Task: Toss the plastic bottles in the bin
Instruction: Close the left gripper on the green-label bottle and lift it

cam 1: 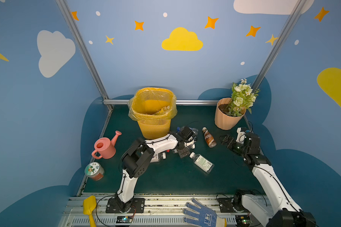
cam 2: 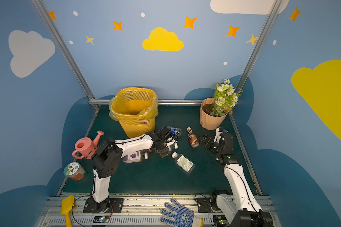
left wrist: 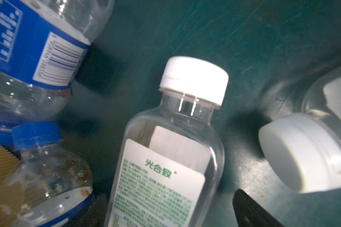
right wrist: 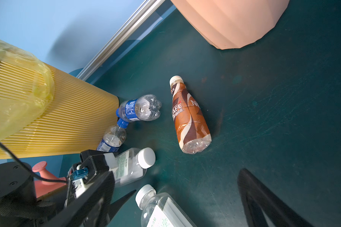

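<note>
**A:** Nearest: a clear white-capped plastic bottle with a green-print label (cam 1: 202,162) lies flat on the dark green mat (cam 1: 165,178), cap aimed far-left. Left gripper (cam 1: 185,146) points down at a slant, fingers spread astride a second clear white-capped bottle (right wrist: 132,169). Not pinching it, I think, view's blurry.

**B:** Right gripper (cam 1: 225,140) hovers low, jaws wide, empty. Past it the brown-sleeved coffee bottle (cam 1: 209,138) lies cap-away. At the back, the tall yellow mesh bin (cam 1: 154,126) has a few clear bottles (cam 1: 163,110) in its bag.

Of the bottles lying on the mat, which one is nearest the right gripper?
The brown-labelled bottle, lying alone beside the right gripper; the others carry blue, white or purple labels and lie farther off.
</note>
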Motion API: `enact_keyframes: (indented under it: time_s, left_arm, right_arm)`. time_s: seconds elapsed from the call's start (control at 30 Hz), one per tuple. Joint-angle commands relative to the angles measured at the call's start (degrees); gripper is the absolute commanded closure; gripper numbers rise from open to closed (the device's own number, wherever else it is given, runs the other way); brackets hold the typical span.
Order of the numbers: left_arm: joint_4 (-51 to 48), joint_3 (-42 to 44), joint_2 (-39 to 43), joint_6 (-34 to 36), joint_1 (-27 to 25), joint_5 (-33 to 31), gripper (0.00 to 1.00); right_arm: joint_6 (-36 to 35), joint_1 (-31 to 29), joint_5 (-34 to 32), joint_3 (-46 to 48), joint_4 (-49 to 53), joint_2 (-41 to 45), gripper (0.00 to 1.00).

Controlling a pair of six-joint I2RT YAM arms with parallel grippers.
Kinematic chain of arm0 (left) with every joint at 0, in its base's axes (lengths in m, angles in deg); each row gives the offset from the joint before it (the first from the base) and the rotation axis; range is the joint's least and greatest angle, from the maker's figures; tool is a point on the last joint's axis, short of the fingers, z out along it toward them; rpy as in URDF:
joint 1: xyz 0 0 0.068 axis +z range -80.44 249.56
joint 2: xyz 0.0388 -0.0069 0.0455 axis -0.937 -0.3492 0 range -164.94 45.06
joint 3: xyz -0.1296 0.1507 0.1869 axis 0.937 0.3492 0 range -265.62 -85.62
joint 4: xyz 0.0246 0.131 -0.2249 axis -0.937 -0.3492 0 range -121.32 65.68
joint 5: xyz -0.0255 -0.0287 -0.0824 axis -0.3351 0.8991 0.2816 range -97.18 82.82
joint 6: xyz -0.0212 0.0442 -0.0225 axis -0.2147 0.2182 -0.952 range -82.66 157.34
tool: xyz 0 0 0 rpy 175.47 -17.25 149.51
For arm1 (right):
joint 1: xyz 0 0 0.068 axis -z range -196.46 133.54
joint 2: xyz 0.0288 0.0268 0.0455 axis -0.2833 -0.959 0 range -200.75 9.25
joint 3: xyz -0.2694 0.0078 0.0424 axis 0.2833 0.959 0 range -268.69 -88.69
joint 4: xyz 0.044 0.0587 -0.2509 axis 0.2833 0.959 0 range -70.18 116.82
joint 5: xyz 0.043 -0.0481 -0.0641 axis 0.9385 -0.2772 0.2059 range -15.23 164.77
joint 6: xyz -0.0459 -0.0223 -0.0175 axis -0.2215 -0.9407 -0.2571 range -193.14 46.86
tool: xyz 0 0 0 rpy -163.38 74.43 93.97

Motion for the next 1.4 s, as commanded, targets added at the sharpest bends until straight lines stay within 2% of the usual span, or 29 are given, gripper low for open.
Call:
enact_keyframes:
  time_s: [0.0, 0.47, 0.73, 0.97, 1.37]
  left_arm:
    - [-3.10, -0.93, -0.91, 0.03, 0.19, 1.01, 0.04]
    - [-4.34, 1.63, -0.12, -4.06, -0.55, 3.95, 0.16]
    - [-2.77, 2.42, 1.51, -6.60, -0.73, 5.30, 0.31]
    - [0.35, 4.20, 5.73, -10.00, -0.41, 6.76, 0.37]
    - [5.57, 6.03, 15.09, -15.23, -0.86, 3.35, 0.51]
  right_arm:
    - [0.14, 0.38, 0.82, 0.59, -0.89, 0.56, 0.05]
    - [0.77, 0.64, 2.07, 0.43, -2.34, -1.37, 0.05]
    - [0.99, 0.67, 2.51, 0.06, -2.49, -1.87, 0.05]
    - [1.02, 0.80, 2.35, 0.50, -1.87, -1.20, 0.05]
    - [-1.10, 0.89, 2.55, 0.07, 0.26, -0.71, 0.05]
